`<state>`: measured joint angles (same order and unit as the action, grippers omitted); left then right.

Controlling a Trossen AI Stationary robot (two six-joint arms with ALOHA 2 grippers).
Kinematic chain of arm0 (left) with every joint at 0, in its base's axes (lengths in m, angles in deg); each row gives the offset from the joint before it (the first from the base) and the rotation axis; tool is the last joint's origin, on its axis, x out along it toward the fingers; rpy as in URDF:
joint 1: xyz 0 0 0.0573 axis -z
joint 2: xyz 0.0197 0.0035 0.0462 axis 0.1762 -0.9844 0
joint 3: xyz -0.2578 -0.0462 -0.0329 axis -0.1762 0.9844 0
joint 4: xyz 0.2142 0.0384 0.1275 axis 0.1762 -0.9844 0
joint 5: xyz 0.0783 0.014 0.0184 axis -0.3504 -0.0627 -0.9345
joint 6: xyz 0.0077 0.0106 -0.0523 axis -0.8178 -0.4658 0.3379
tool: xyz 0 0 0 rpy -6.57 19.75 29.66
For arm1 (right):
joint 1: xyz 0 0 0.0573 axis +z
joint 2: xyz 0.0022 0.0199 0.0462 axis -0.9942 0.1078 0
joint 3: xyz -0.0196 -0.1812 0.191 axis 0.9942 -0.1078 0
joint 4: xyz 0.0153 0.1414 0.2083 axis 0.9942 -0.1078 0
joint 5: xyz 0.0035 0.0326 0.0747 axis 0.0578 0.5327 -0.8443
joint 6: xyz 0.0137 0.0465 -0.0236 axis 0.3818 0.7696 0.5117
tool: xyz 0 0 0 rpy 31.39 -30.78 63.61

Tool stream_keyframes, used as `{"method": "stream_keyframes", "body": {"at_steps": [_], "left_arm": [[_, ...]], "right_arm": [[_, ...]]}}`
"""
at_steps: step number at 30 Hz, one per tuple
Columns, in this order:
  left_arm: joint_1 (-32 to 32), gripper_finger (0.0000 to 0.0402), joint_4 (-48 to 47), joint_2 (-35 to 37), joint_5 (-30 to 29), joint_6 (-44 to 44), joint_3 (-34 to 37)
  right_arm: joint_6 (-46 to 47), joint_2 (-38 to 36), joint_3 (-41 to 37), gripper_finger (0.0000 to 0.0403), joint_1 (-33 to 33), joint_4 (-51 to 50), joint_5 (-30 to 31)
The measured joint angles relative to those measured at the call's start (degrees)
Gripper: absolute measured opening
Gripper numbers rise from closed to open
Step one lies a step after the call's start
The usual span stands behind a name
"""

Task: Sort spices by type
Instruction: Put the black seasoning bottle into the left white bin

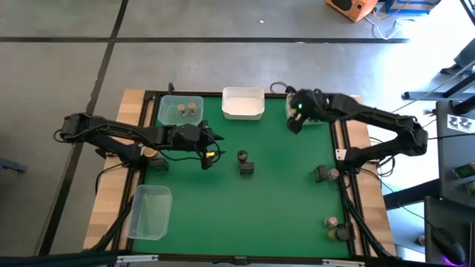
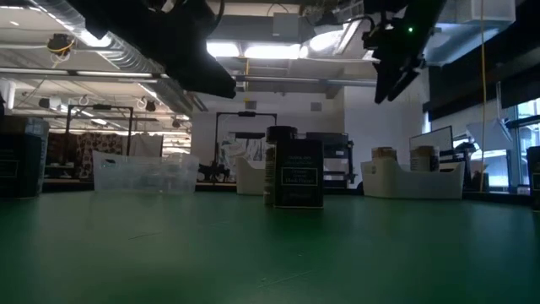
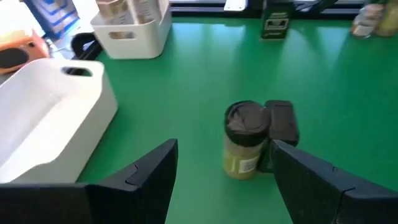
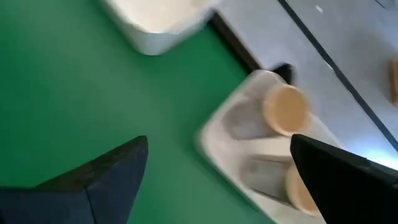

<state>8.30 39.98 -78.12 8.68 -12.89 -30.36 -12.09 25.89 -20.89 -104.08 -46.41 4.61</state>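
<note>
Left end effector [image 1: 207, 152] hung open over the green tabletop [image 1: 282, 200], fingers spread with nothing between them. Just ahead of it, a bit toward its right finger, stood a round jar [image 3: 244, 148] with a grey-brown lid, touching a dark blocky tin [image 3: 281, 121] beside it. I'd say the step in hand was picking that jar, and the tricky bit is the tin sitting right against it. Best bet: centre the fingers on the jar, come down so one finger slips into the side away from the tin, and close on the body below the lid so it doesn't tip.

The jar looked like smooth clear plastic with tan powder and a paper label; the tin was matte, boxy, hard-edged.

Right end effector [image 1: 294, 123] was up high and wide open, holding nothing. Below it sat a small white tub [image 4: 261, 155] holding tan-lidded jars [image 4: 285, 109]. Behind the left one, a clear tub [image 1: 179, 110] held two more jars. A white bin [image 1: 243, 103] sat between the two. More spices [image 1: 326, 175] stood well off near the right edge.
</note>
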Motion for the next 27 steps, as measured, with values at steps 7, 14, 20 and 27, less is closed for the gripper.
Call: {"method": "stream_keyframes", "body": {"at_steps": [7, 14, 20, 27], "left_arm": [[0.00, 0.0239, 6.95, -4.62, 0.67, -0.09, 0.00], [0.00, 0.0239, 12.96, -8.99, 0.69, 0.57, 0.00], [0.00, 0.0239, 17.04, -12.39, 0.70, 0.84, 0.00], [0.00, 0.0239, 25.05, -15.98, 6.69, 2.72, -0.04]], "right_arm": [[2.15, -0.10, -8.80, 0.0390, 9.16, 12.09, -0.08], [3.55, -0.10, -17.86, 0.0390, 15.76, 26.46, -0.07], [4.63, -0.08, -23.96, 0.0390, 19.85, 37.82, -0.06], [7.59, 0.03, -31.29, 0.0390, 21.59, 50.80, -0.08]]}}
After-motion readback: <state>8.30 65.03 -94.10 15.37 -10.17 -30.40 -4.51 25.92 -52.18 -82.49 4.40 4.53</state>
